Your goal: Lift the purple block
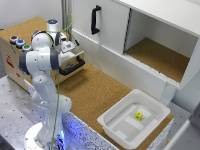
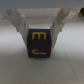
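In the wrist view we see the purple block (image 2: 38, 44), with yellow letters on its facing side, sitting squarely between the two pale fingers (image 2: 18, 21) of the gripper (image 2: 39, 31). The fingers slant down on either side of it and appear to meet its upper corners, so we judge the gripper to be closed on the block or very nearly so. The picture is too blurred to confirm firm contact.

In the exterior view the gripper (image 1: 69, 46) is over the open drawer (image 1: 70, 62) of the wooden cabinet (image 1: 25, 30) at the far end of the bench (image 1: 100, 90) on the exterior view's left. The block itself is hidden there by the arm and wrist, so we take it to be in or just above that drawer.

We judge the reach and alignment to be done, and the grasp made or nearly so. What is left is the lift proper: we cannot tell whether the block's underside is clear of the surface beneath it, since the dark band under it may be shadow or a gap.

The white tub (image 1: 132, 122) holding a small yellow block (image 1: 138, 115), near the other end of the bench, plays no part in this.
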